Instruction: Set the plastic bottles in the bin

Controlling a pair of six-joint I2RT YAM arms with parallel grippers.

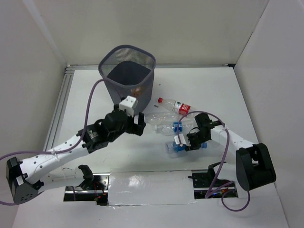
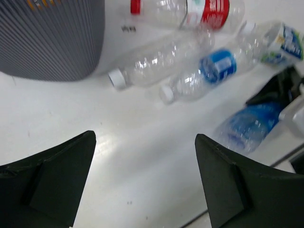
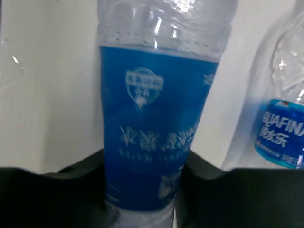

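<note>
The dark grey mesh bin [image 1: 127,71] stands at the back left; its wall shows in the left wrist view [image 2: 52,38]. Several clear bottles lie right of it: a red-labelled one [image 1: 175,105] [image 2: 199,9], a plain one with a white cap [image 1: 156,118] [image 2: 156,59], and a blue-labelled one [image 1: 175,128] [image 2: 209,71]. My right gripper [image 1: 187,141] [image 3: 145,175] is shut on another blue-labelled bottle [image 1: 173,147] [image 3: 152,133] lying on the table. My left gripper [image 1: 137,122] [image 2: 145,175] is open and empty over bare table, just in front of the bin.
Another blue-labelled bottle [image 3: 285,128] lies right beside the held one. White walls enclose the table on the left, back and right. A metal rail [image 1: 59,109] runs along the left edge. A taped panel [image 1: 147,187] lies between the arm bases.
</note>
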